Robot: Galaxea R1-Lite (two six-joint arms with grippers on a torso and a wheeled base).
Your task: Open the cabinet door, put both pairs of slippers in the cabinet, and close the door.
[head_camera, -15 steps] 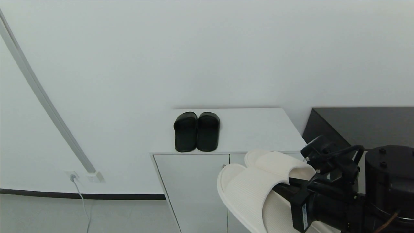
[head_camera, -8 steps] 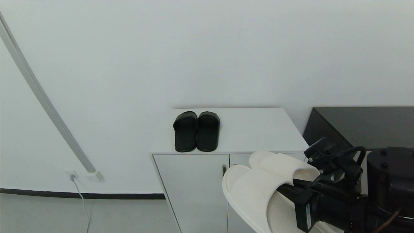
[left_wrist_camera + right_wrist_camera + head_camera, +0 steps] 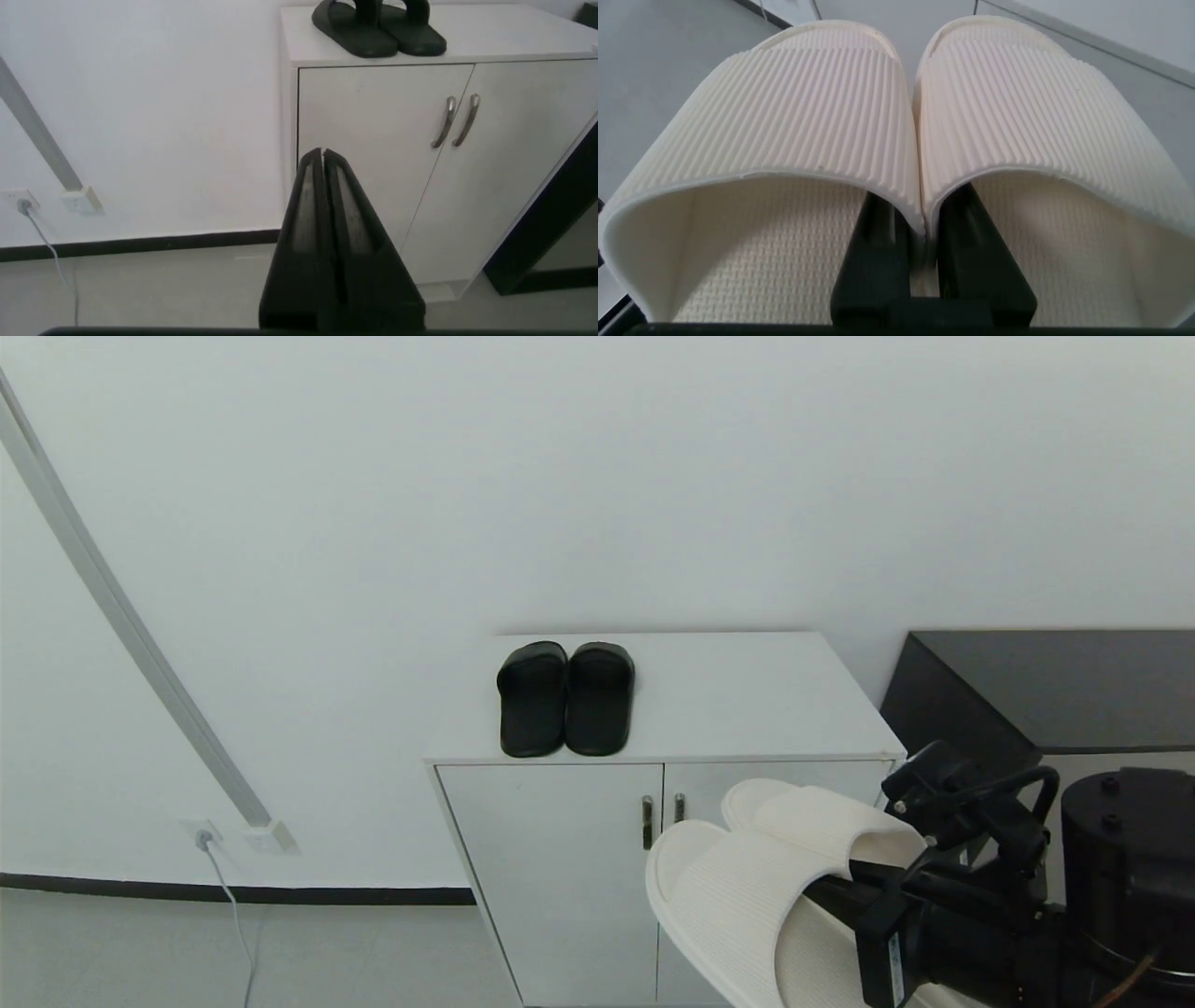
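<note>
Nearest me, my right pincer [image 3: 920, 266] is pinching the pair of cream ribbed slippers [image 3: 831, 121]. Its fingers clamp the two inner side walls together, so both slippers hang from one grip, toes pointing away from me towards the cabinet. My left pincer [image 3: 322, 163] is pressed together with nothing between its fingers.

Beyond the slippers stands the white cabinet [image 3: 747, 691], both doors closed. Its two door handles [image 3: 646, 821] sit side by side at the seam between the doors. They are slim bars with their long axis upright, and in the head view they lie at roughly 9 o'clock from my right pincer, just past the cream toes. The black slippers [image 3: 565, 700] rest on the cabinet top at about 10 o'clock, side by side and touching, near the front edge and above the left door.

The door has to come first, I judge, and since my right pincer is loaded, the empty left one should take a handle, its fingers closing across the upright bar. I cannot tell which arm is nearer.

The right wrist view shows how the grip sits between the cream slippers, which the head view leaves half hidden. The left wrist view shows the handles bowing out from the doors, ahead of my left pincer and well apart from it.
</note>
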